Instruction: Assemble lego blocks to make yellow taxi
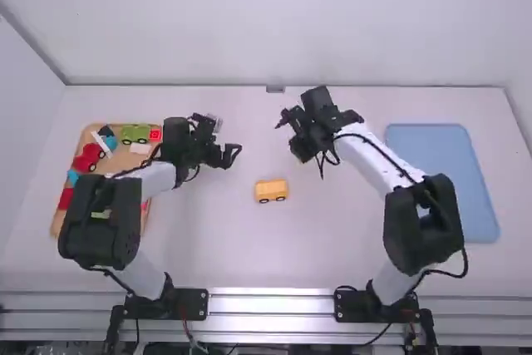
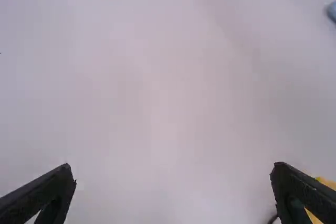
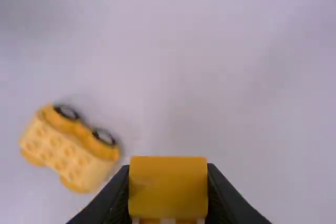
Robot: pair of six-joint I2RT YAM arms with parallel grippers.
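Observation:
My left gripper is to the left of the yellow wheeled car base and farther up the table. In the left wrist view my left gripper has its fingers wide apart with nothing between them; part of the yellow car shows behind one finger. My right gripper stands up and to the right of the car. Seen from the right wrist, that gripper is shut on a yellow block. The studded yellow car lies on its own, apart from the held block, black wheels showing.
At the left, an orange-brown tray holds red, green, blue and white pieces, partly under the left arm. A blue tray lies at the right, partly behind the right arm. A small grey fixture sits at the table's far edge.

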